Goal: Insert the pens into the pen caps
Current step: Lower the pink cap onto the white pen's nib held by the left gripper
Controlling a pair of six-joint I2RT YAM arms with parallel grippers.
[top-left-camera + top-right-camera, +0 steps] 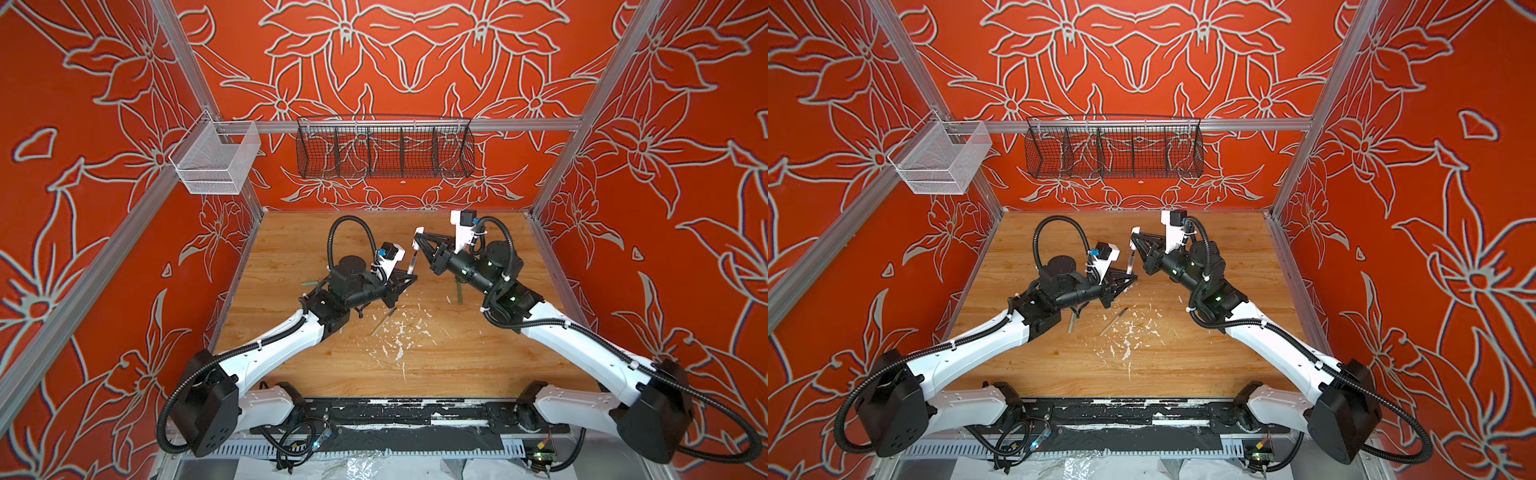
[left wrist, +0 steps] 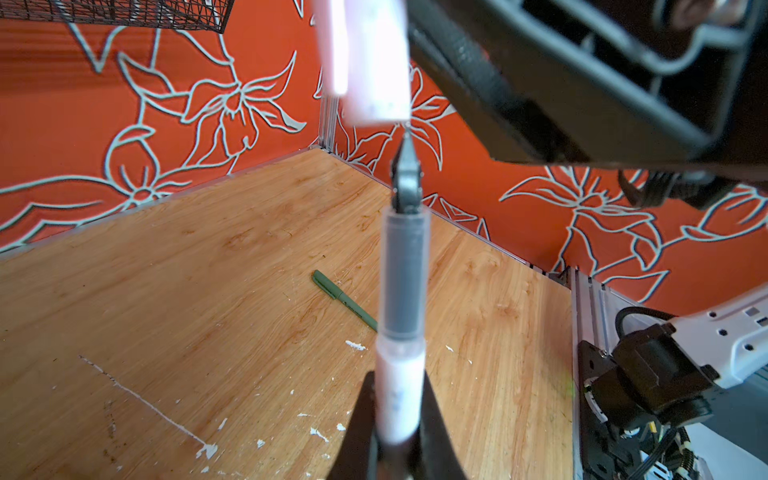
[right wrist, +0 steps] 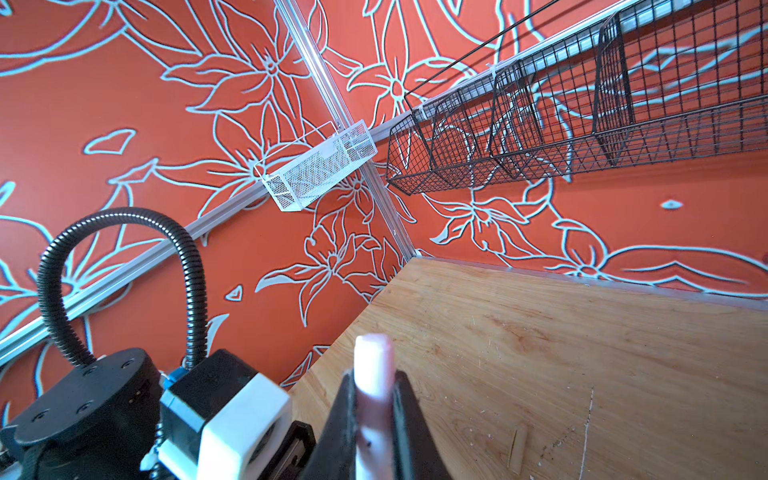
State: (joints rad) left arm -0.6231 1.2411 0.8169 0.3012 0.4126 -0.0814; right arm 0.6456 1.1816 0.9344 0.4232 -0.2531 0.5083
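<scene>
Above the middle of the worktop [image 1: 457, 353], the left pincer [image 2: 397, 415] clamps the pink pen [image 2: 404, 282] low on its barrel, leaving the dark tip free and pointing at the pink cap [image 2: 370, 70], which the right pincer [image 3: 374, 399] grips; the tip meets the cap's rim, seemingly off-centre, so alignment likely comes first

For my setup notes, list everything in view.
pink pen: one, pink, in left tool
cap: one, pink, in right tool, near that pen's tip
tan pen: one, tan, on table by flecks
green pens: some, green, table's left and right sides
flecks: many, white, mid-table
black basket: one, black, back rail
white basket: one, white, left rail
table: one, wood
left tool: one, black, shut on pink pen
right tool: one, black, shut on cap
</scene>
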